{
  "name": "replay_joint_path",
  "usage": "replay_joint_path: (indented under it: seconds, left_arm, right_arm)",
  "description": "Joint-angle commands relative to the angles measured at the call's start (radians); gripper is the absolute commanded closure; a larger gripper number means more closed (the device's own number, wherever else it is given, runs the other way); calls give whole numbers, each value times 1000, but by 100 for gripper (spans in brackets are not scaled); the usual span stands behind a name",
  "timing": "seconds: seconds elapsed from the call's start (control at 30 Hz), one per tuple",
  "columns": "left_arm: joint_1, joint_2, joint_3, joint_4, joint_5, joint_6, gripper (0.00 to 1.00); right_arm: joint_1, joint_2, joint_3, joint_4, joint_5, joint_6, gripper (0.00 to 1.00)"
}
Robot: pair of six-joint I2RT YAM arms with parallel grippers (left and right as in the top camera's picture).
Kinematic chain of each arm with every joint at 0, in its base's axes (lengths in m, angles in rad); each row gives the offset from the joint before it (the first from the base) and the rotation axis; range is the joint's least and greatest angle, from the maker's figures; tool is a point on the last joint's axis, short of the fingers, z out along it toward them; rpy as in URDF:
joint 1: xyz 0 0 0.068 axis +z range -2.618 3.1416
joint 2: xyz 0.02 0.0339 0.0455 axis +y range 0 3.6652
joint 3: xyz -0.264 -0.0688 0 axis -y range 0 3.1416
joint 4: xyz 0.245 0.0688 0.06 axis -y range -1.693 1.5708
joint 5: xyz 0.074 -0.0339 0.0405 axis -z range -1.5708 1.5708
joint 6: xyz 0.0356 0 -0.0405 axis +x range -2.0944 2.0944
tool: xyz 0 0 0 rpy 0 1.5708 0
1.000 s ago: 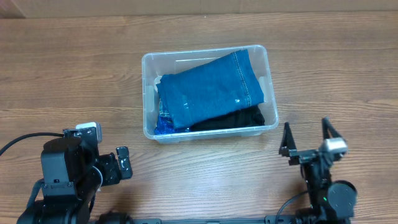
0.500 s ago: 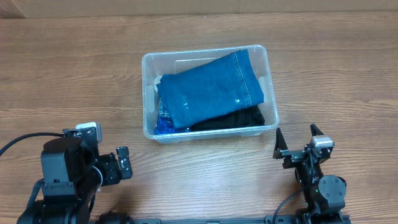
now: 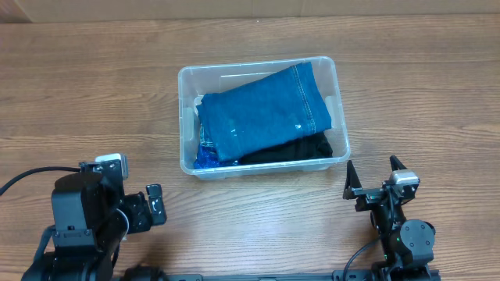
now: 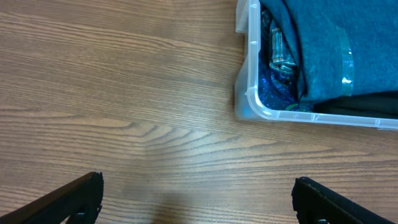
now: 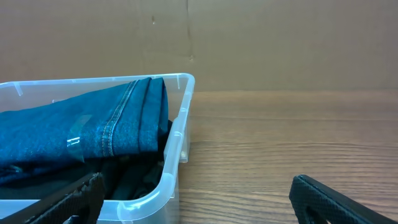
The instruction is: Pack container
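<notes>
A wooden table (image 3: pixel 94 94) with a plain grain fills the overhead view, and the right wrist camera shows a flat brown wall (image 5: pixel 280 43) behind its far edge. The container (image 3: pixel 234 66) stands around the middle of the table, ahead of both arms and nearer the right one. It is packed with a folded piece of blue denim (image 3: pixel 266 109) on top, a black garment (image 3: pixel 301 148) under it along the near side, and a scrap of blue patterned cloth (image 3: pixel 207 156) in the near left corner. The right gripper (image 3: pixel 373 181) sits near the container's near right corner without touching it, fingers spread wide and holding nothing. The left gripper (image 4: pixel 196 205) is well off to the near left, also spread wide and empty over bare wood. The clothes hide the container's bottom, the left wrist camera catches only one corner of it, and the patterned cloth is too bunched to identify.
</notes>
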Motion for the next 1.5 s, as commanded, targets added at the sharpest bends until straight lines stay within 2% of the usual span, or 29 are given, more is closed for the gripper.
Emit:
replay_joint_path:
  seconds: [0.0,0.17,0.3,0.43,0.53,0.7,0.83,0.9,1.1,1.47]
  left_arm:
    - [-6,-61,-26,3,-10,-10,0]
    - [-6,-229,-150,70,-70,-6,0]
    - [-6,-425,-362,245,-77,-2,0]
    - [-6,-603,-584,479,-77,-1,0]
    - [-6,-697,-702,649,-77,46,0]
    - [-6,-708,-862,1005,-80,134,0]
    - [-6,-708,-1022,1301,-148,133,0]
    - [-6,-708,-1090,1402,-142,127,0]
    - [-6,-708,-1088,1224,-143,129,0]
    - [-6,-707,-1088,1226,-140,129,0]
  right_arm:
    - [6,-9,5,5,-5,0,0]
    - [6,-9,5,5,-5,0,0]
    - [6,-9,5,5,-5,0,0]
    - [6,-9,5,5,-5,0,0]
    - [6,-9,5,5,-5,0,0]
    - [6,-9,5,5,-5,0,0]
    - [6,-9,5,5,-5,0,0]
    - [6,-9,5,5,-5,0,0]
    - [6,-9,5,5,-5,0,0]
    - [6,-9,5,5,-5,0,0]
